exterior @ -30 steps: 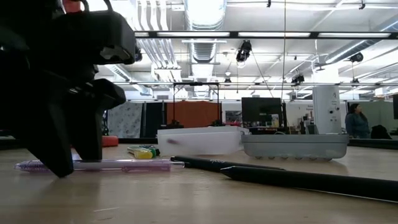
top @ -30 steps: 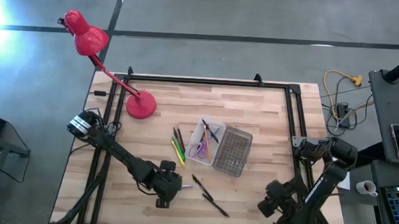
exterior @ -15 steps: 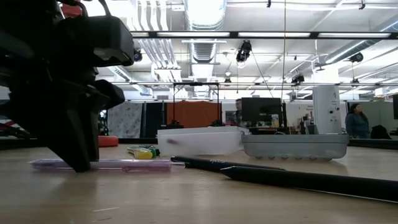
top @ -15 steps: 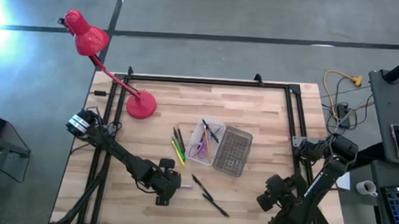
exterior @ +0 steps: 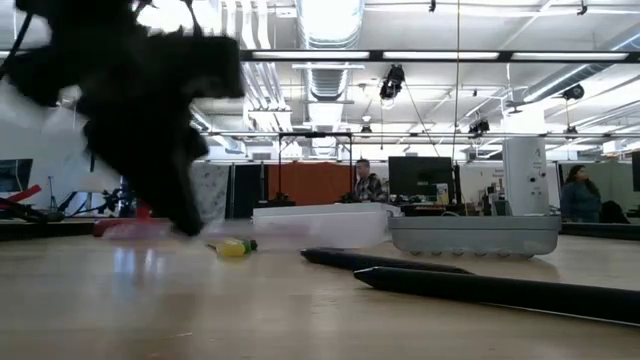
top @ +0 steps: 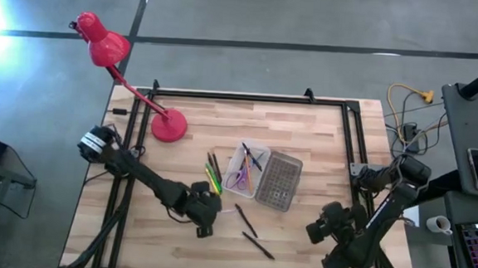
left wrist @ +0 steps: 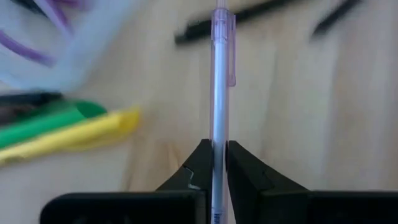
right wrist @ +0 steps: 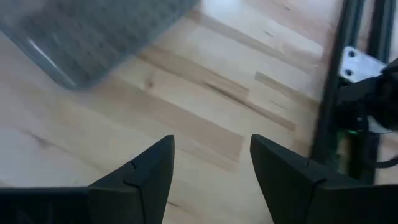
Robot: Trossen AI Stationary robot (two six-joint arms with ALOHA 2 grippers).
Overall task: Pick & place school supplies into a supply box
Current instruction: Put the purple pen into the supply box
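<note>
Our left gripper (left wrist: 212, 163) grips a purple pen (left wrist: 221, 93); next we carry it forward into the supply box (top: 244, 167).

A small clear plastic supply box (top: 247, 169) sits mid-table. Its grey dotted lid (top: 278, 181) touches its right side. The left gripper (top: 207, 214) is below-left of the box, two black pens (top: 251, 233) below.

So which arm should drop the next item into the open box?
Left. The left gripper is already shut on the purple pen, just short of the supply box in the high view. The right gripper is open and empty near the table's right edge, beyond the grey lid.
</note>
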